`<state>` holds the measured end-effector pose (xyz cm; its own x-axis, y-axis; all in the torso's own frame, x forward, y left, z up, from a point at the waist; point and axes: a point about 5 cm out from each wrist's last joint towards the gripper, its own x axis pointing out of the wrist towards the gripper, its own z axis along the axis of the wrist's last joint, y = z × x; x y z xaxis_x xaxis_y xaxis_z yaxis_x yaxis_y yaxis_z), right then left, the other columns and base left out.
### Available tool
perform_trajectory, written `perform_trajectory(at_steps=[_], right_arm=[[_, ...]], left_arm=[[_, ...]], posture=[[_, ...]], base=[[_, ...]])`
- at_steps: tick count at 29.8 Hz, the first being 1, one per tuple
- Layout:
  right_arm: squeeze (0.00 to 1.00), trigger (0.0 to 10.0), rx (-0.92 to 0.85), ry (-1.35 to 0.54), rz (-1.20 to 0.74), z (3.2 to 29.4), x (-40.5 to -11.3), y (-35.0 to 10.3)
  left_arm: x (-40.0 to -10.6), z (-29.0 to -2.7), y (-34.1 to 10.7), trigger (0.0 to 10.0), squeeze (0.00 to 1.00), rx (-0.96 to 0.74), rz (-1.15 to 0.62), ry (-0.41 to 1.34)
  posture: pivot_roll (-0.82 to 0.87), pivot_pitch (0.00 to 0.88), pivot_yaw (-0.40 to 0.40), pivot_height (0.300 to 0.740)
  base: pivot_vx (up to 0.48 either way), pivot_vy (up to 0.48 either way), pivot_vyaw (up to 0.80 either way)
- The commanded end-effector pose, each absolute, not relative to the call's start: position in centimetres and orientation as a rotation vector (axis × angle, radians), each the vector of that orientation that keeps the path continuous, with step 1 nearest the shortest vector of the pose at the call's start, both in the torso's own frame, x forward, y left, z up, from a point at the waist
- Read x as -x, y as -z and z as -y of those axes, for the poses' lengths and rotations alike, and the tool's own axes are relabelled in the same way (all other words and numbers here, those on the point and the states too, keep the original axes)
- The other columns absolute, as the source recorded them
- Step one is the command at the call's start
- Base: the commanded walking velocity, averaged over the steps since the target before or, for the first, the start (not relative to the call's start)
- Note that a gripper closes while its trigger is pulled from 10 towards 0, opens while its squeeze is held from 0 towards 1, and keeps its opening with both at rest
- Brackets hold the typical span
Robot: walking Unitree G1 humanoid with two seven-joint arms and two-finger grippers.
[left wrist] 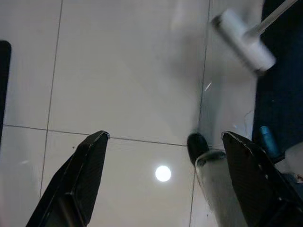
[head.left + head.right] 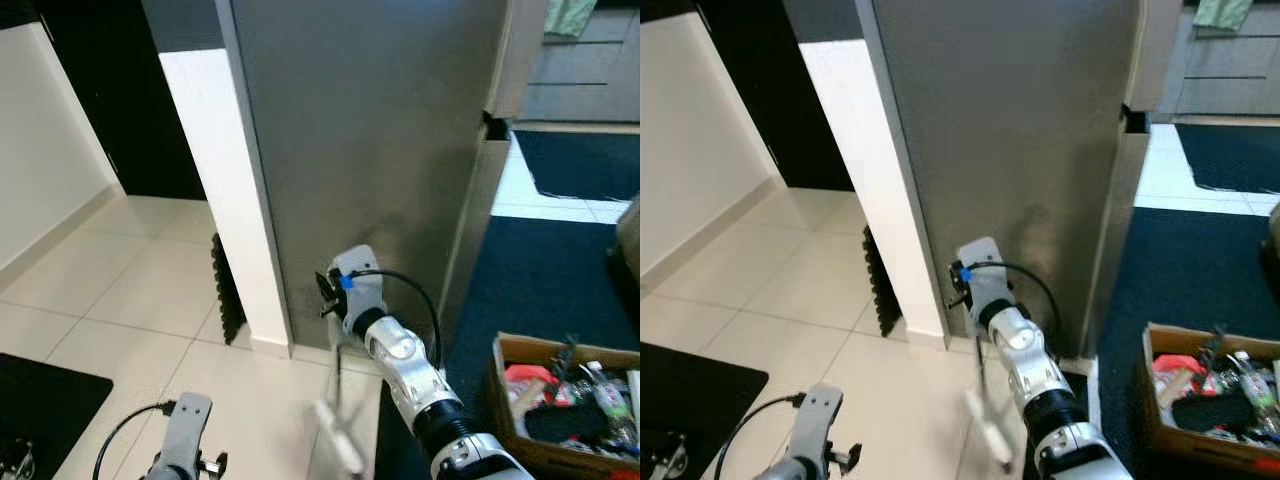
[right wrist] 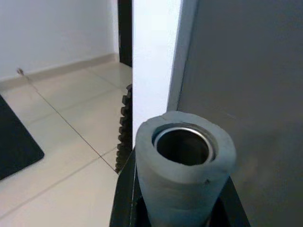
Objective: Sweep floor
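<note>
Gripping a foam-sleeved metal broom tube (image 3: 184, 165), right hand (image 3: 177, 208), left hand (image 1: 163, 189) spread wide over glossy tiles (image 1: 123, 71)

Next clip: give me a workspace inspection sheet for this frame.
Surface: pale tiled floor, dark blue rug on robot's right.
Job's things: white broom head on a thin handle, blurred.
Clutter: cardboard box of mixed items on the rug.
Grippers: right gripper shut on grey padded handle end; left gripper open over tiles.
Cables: black cable looping off right wrist.
Surroundings: grey refrigerator, white wall.
</note>
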<state>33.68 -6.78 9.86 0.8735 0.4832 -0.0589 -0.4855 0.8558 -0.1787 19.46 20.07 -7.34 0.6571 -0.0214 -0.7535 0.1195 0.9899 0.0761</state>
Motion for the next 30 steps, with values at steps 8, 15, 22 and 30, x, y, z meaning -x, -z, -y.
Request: perform_trajectory(at_steps=[8, 15, 22, 30], right_arm=[[0.0, 10.0, 0.233, -0.628, 0.0, 4.8, -33.1, -9.9], [0.0, 10.0, 0.29, -0.61, 0.003, 5.1, -33.3, -9.9], [0.0, 10.0, 0.292, -0.594, -0.009, 5.6, -33.5, -9.9], [0.0, 10.0, 0.477, -0.628, -0.052, 7.2, -34.1, -9.4]], left_arm=[[-19.5, -20.5, 7.3, 10.0, 0.0, -0.128, -0.854, 0.068], [-19.3, -20.5, 7.4, 10.0, 0.0, -0.126, -0.856, 0.068], [-19.1, -20.5, 7.4, 10.0, 0.0, -0.127, -0.859, 0.07], [-18.6, -20.6, 7.7, 10.0, 0.0, -0.139, -0.884, 0.037]], posture=[[-0.07, 0.0, 0.077, 0.74], [-0.07, 0.0, 0.074, 0.74], [-0.06, 0.0, 0.069, 0.74], [-0.05, 0.0, 0.052, 0.74]], base=[[0.48, 0.0, 0.0], [0.48, 0.0, 0.0], [0.48, 0.0, 0.0], [0.315, 0.0, 0.0]])
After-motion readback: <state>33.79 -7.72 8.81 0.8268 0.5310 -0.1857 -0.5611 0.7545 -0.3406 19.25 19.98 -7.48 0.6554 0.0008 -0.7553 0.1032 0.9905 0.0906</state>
